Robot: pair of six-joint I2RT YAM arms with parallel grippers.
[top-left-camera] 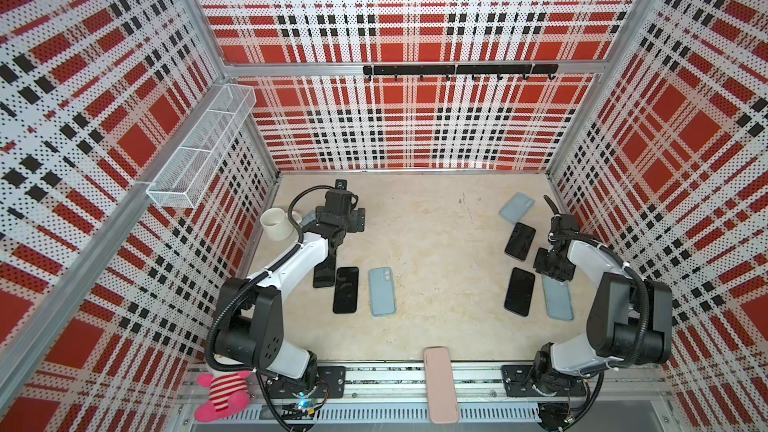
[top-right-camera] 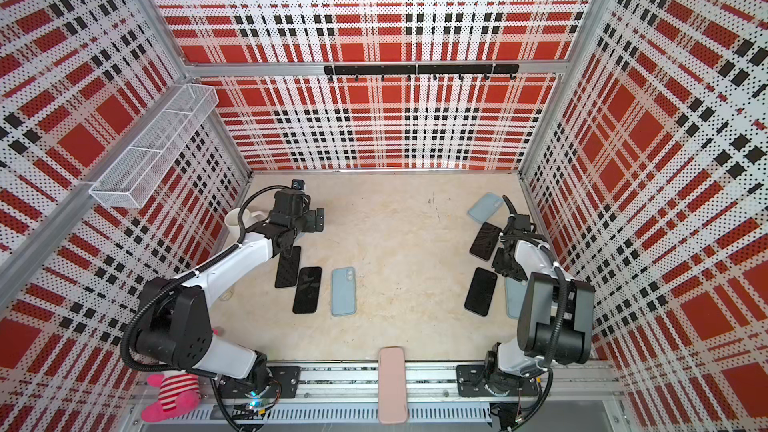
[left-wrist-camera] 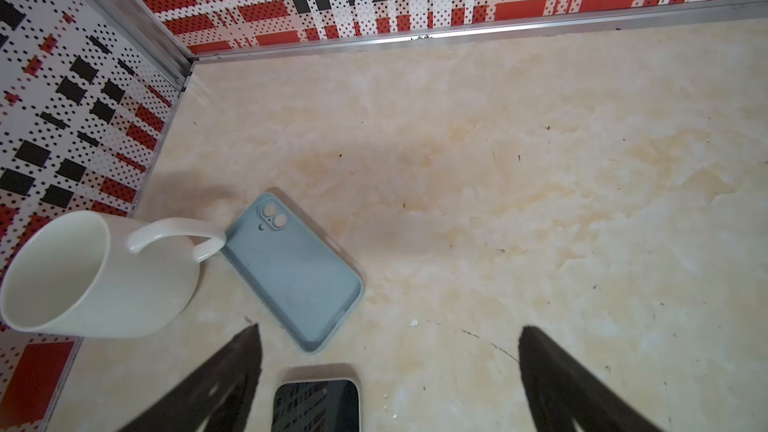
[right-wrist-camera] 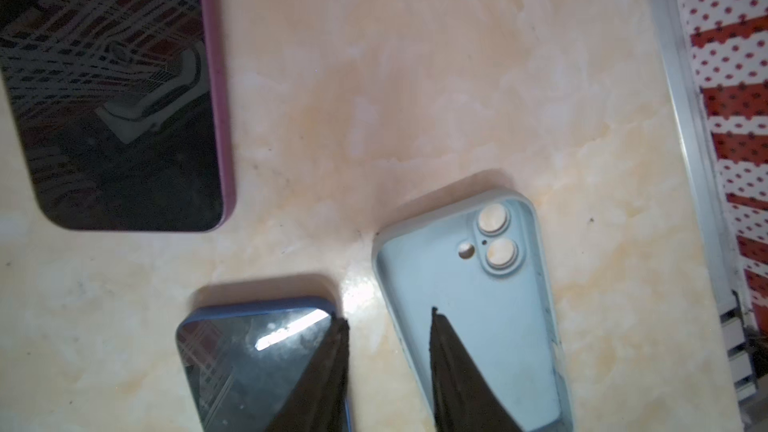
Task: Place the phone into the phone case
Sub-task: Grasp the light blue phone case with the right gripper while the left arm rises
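While the half-spread, empty right claw (right-wrist-camera: pixel 388 315) hangs over the soft pale-blue phone case (right-wrist-camera: pixel 511 305), the slick, rigid blue-rimmed black phone (right-wrist-camera: pixel 249 351) beside it likely needs edge-gripping.

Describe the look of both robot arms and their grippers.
The left arm and right arm have smooth white shells between bulky black joints. Thick black ribbed cables run alongside. The left gripper and right gripper have flat, tapering black fingers.
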